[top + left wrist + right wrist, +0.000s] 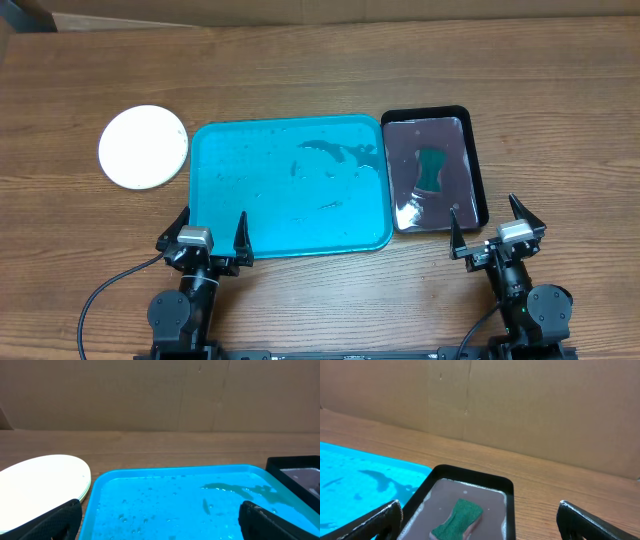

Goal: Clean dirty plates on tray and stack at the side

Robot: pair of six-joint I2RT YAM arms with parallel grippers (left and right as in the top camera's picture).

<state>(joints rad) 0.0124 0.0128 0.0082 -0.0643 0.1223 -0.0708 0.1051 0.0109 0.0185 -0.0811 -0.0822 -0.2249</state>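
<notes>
Sitting at the bottom of the overhead frame, the left claw (pixel 211 224) at lower left and the right claw (pixel 487 218) at lower right each have their 2 fingers spread as wide as they go, with nothing held between them. Seen from above, the left claw hangs at the near left corner of the blue tray (pixel 260 200), while the right claw hangs just short of the near end of the black tray (pixel 477 170). The blue tray fills the middle of the frame, wet with droplets and a few dark teal streaks (pixel 335 152) toward its upper right. The black tray lies close along its right edge, touching or nearly so, with a green sponge (pixel 432 168) inside. The plates (pixel 143 147) sit in 1 stack on the table (pixel 560 110) at the upper left, just beside the blue tray, a clean white one on top. The left wrist view shows a yellow-green rim beneath it. A cardboard wall (pixel 150 395) stands farthest back.
</notes>
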